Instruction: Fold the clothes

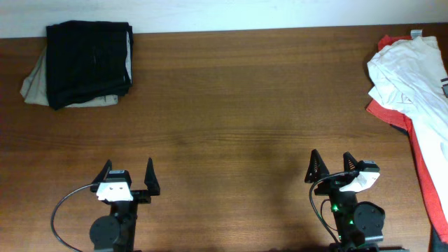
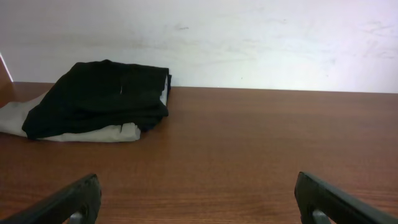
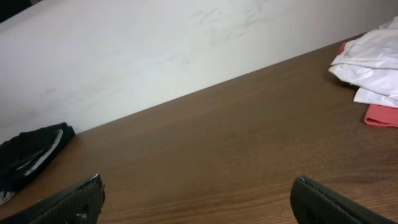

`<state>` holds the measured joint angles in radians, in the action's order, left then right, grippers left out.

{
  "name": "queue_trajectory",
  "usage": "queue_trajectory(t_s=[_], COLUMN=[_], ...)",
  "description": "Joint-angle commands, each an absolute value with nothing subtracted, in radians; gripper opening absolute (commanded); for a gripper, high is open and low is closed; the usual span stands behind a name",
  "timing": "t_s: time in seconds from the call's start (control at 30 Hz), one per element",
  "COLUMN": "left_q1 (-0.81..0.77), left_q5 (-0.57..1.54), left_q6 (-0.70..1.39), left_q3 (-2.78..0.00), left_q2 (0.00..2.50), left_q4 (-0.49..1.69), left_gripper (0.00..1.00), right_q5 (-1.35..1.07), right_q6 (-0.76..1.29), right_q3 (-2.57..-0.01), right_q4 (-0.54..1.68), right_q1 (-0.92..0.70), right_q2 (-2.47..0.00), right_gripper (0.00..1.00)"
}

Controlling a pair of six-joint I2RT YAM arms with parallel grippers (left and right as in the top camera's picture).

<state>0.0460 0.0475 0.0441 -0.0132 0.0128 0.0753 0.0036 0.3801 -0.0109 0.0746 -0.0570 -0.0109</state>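
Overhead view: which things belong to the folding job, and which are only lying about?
Job: white garment on red garment, unfolded, at the right; black garment on beige garment, folded, far left.
Not the job: table; wall.

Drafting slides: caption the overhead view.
Left pincer and right pincer open; folded black clothes upper left, loose white clothes upper right.

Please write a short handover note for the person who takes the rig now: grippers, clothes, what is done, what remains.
Left gripper and right gripper: both open, empty, at the brown wooden table's near edge.
Done: folded black garment stacked on a beige garment, far left corner.
Left to do: crumpled white garment lying over a red garment at the right edge, both unfolded.
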Motion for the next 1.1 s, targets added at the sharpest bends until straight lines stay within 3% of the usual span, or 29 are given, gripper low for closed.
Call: queue_trajectory(t_s=[0.0, 0.3, 0.4, 0.47, 0.57, 0.97, 1.07], left_q1=[0.040, 0.040, 0.040, 0.040, 0.040, 0.040, 0.040], left_q5=[0.037, 0.037, 0.037, 0.037, 0.037, 0.037, 0.037], left_q6=[0.029, 0.029, 0.029, 0.029, 0.029, 0.029, 0.029], left_q3=[-0.009, -0.009, -0.009, -0.009, -0.009, -0.009, -0.009], left_q2=[0.006, 0.006, 0.006, 0.006, 0.006, 0.006, 0.006], left_q4=[0.080, 0.080, 0.080, 0.080, 0.080, 0.080, 0.080], left_gripper=[0.99, 0.99, 0.99, 0.99, 0.99, 0.99, 0.99], right_q5=[0.012, 0.012, -0.148, -0.277, -0.284, -0.276, -0.212], right_q6=[0.371, 0.372, 0.564, 0.597, 0.638, 0.571, 0.439], right_q3=[-0.006, -0.006, -0.006, -0.006, -0.006, -0.076, -0.184], right_q4=[0.081, 0.060, 0.041, 0.050, 0.024, -0.136, -0.135], right_q1=[-0.065, -0.065, -0.065, -0.065, -0.065, -0.064, -0.064], right_q2=[-0.004, -0.004, -0.004, -0.004, -0.004, -0.033, -0.137], right_gripper=[0.99, 0.99, 0.99, 0.99, 0.99, 0.99, 0.99])
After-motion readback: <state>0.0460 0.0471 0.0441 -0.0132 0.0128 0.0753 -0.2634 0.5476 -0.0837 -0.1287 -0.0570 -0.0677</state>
